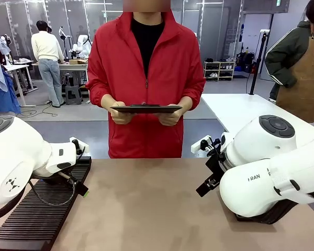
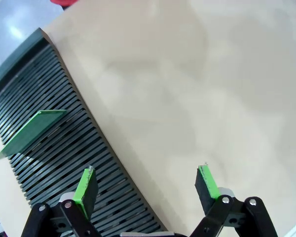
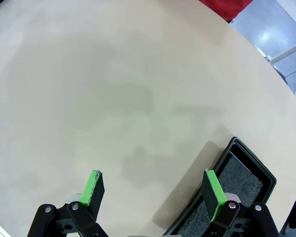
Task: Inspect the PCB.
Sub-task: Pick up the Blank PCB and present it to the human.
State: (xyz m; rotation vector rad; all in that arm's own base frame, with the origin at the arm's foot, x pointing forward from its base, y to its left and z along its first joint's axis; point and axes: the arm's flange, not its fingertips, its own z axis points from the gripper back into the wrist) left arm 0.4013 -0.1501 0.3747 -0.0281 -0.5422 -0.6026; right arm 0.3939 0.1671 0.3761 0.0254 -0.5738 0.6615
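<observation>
Worktop (image 1: 146,204): a wide tan surface, bare across the middle, shared by both arms and a person in a red jacket (image 1: 146,78) at the far side.
Slotted rack (image 2: 64,163): a long black ribbed rack on the robot's left edge of the worktop, under the left arm.
Black tray (image 3: 237,197): shallow, with a dark grey lining, on the robot's right, partly under the right arm.
Tablet (image 1: 145,109): a dark flat slab the person holds level in both hands at waist height.
Circuit board (image 2: 32,133): a thin green rectangle standing on edge in one of the rack's slots, leaning to one side. Its long axis runs along the slot, across the rack's width, with one short end jutting past the rack's outer edge.
Left gripper (image 2: 148,185): jaws spread wide and holding nothing, hanging over the rack's inner edge, near the board but apart from it.
Right gripper (image 3: 153,190): jaws spread wide and holding nothing, above bare worktop just beside the tray.
Step in hand: apparently the very end, as the board already stands in the rack and both grippers are empty.
Next move: probably both arms pull back from the worktop, leaving the board standing in the rack.
</observation>
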